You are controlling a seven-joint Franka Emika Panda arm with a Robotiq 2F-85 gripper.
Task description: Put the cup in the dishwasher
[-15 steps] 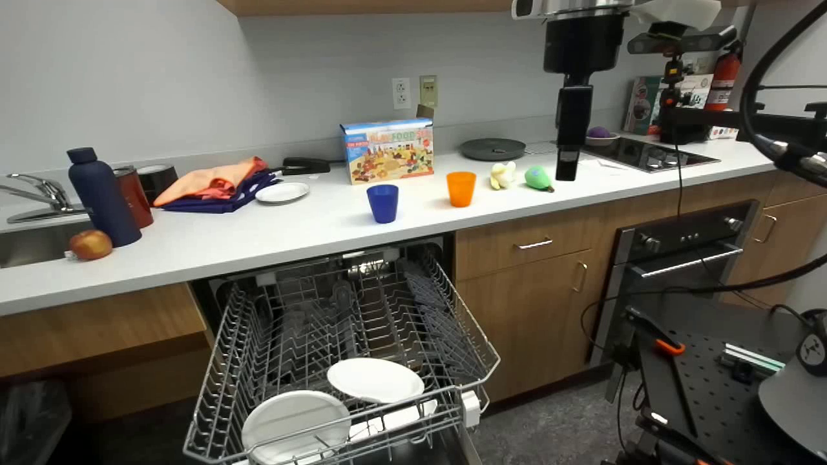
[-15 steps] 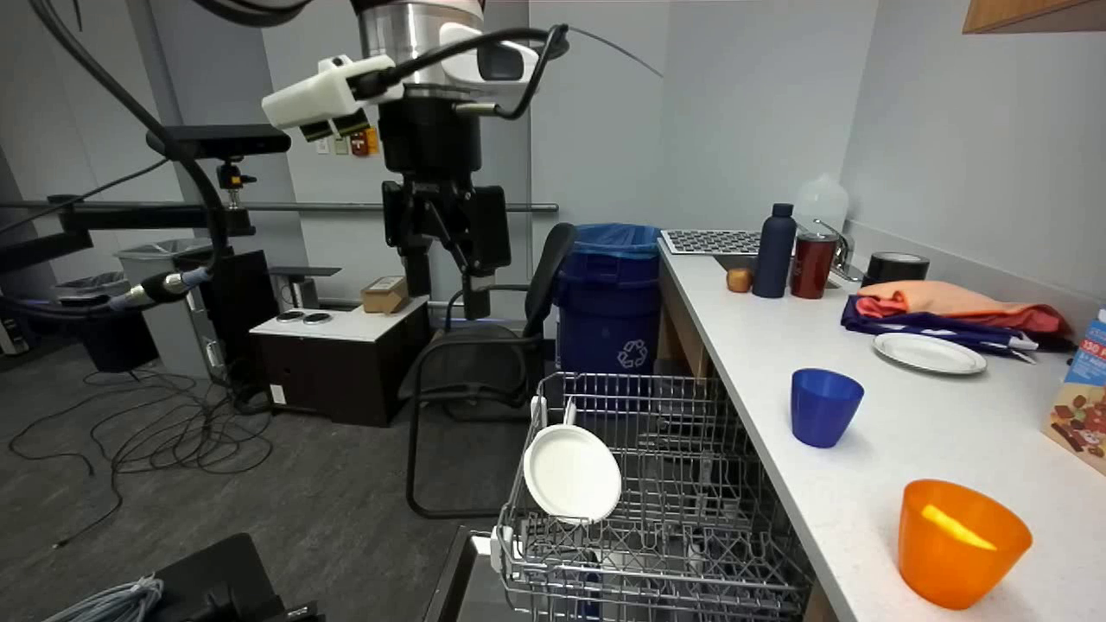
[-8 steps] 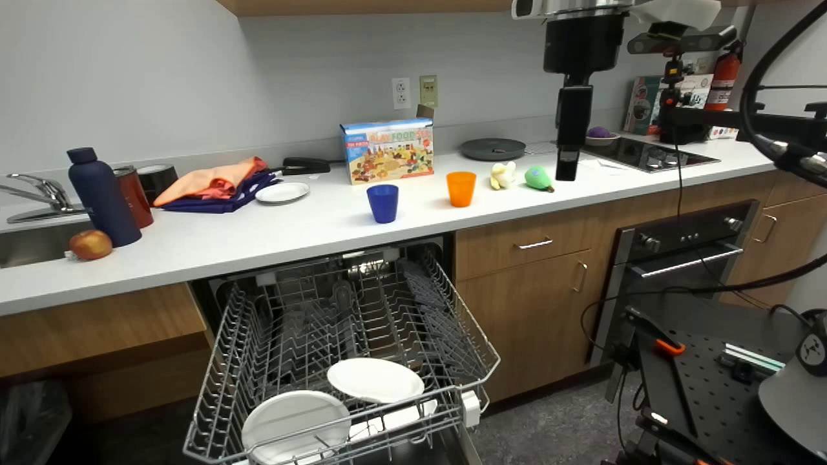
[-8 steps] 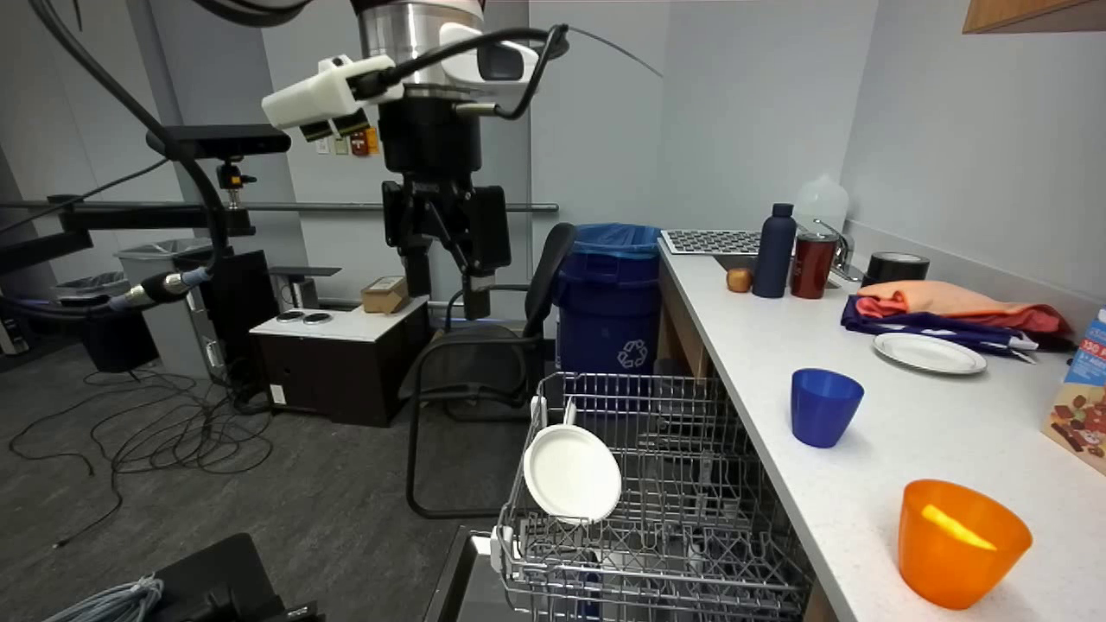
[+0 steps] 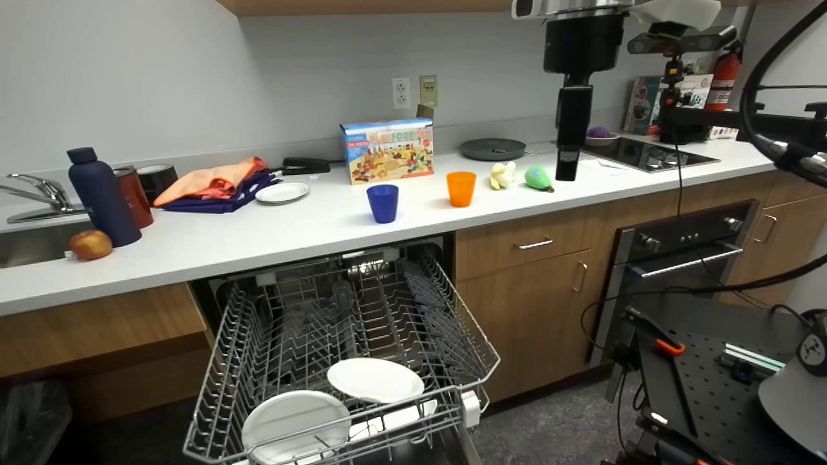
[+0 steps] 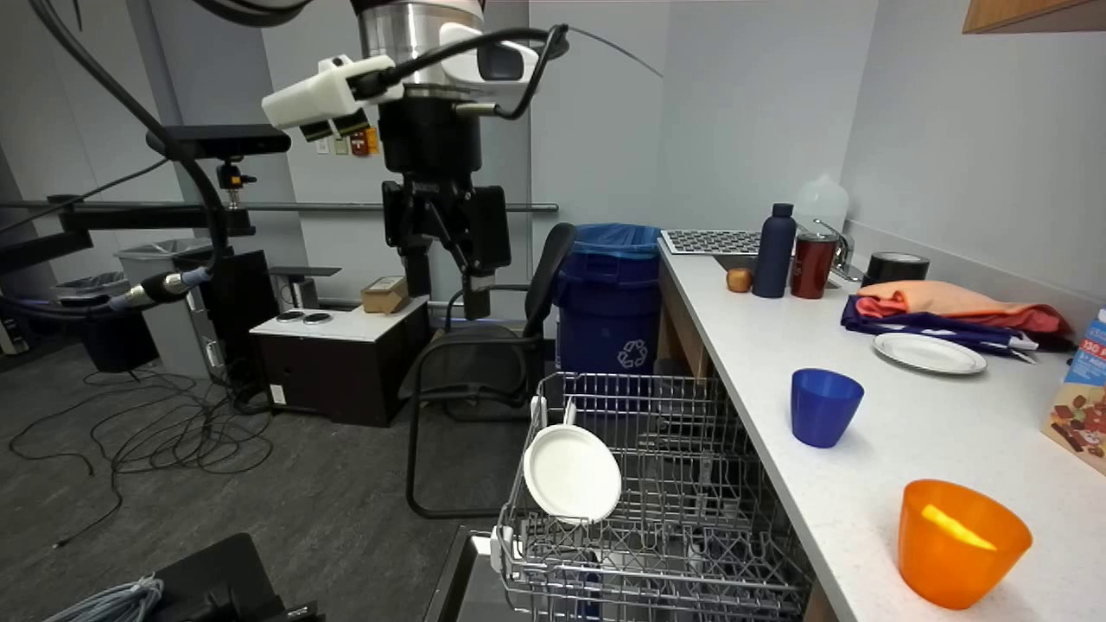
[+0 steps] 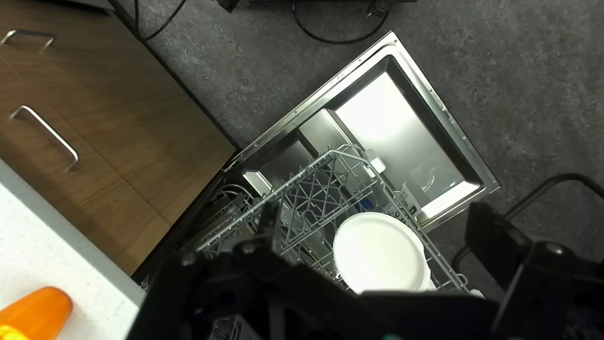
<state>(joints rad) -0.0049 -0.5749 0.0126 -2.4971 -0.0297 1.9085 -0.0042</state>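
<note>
Jaws parted and gripping nothing point down left of centre in an exterior view, their likely target well off to the lower right: a small, tapered, bright blue plastic cup (image 6: 826,408), upright on the white counter (image 6: 950,423). At lower centre in both exterior views, the open under-counter dishwasher (image 5: 349,323) presents a grey wire rack (image 5: 446,323) carrying round white plates (image 5: 375,380); any cup contents are hidden.
</note>
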